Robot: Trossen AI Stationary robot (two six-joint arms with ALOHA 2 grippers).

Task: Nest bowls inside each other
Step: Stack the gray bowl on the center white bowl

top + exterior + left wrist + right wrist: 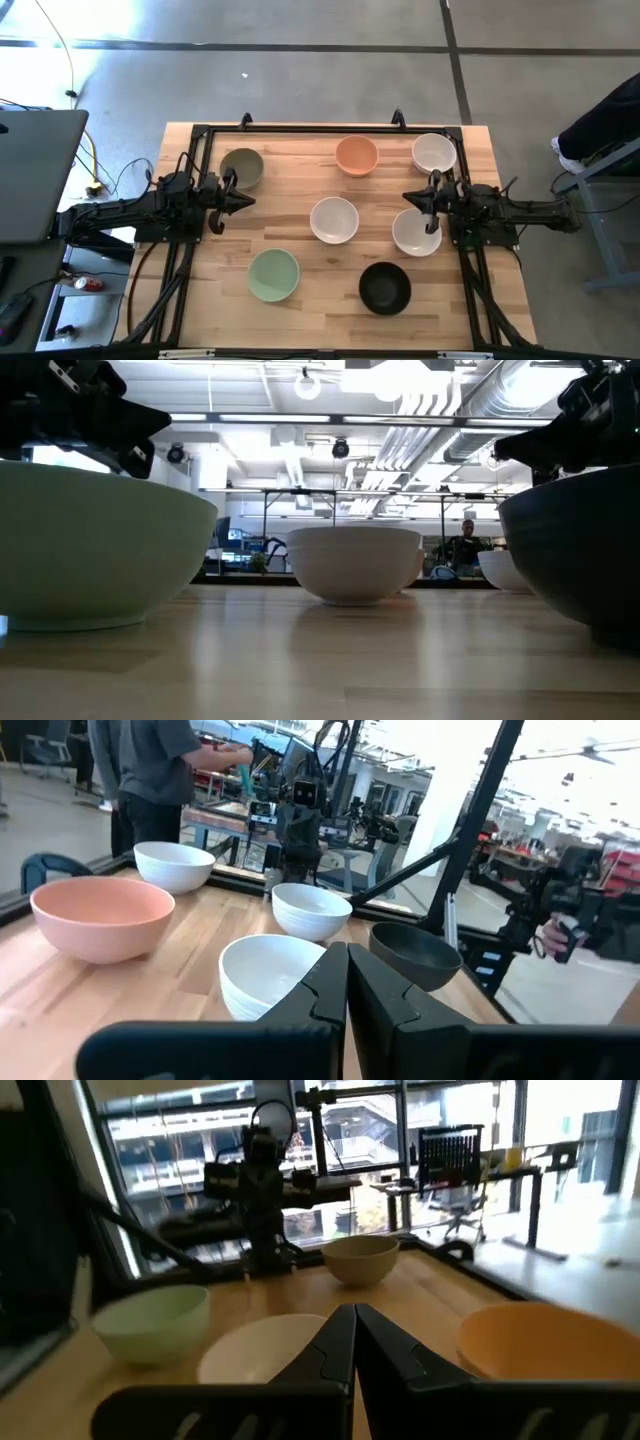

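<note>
Several small round bowls stand apart, each on its base, on the wooden table (300, 320): olive green (241, 167), peach-orange (356, 155), three white (433, 153) (334, 220) (415, 232), pale mint (273, 275) and black (385, 288). My left gripper (247, 200) is shut and level at the table's left side, just nearer than the olive bowl, pointing at the middle white bowl (270, 975). My right gripper (410, 197) is shut and level at the right side, above the far rim of a white bowl, holding nothing. Both fingertip pairs show closed in the wrist views (347, 955) (354, 1312).
A black frame (200, 135) runs along the table's far, left and right edges, and both arm bases sit on it. A laptop (40, 170) and cables lie off the table's left. A person (150, 770) stands beyond the table. Bare wood lies between the bowls.
</note>
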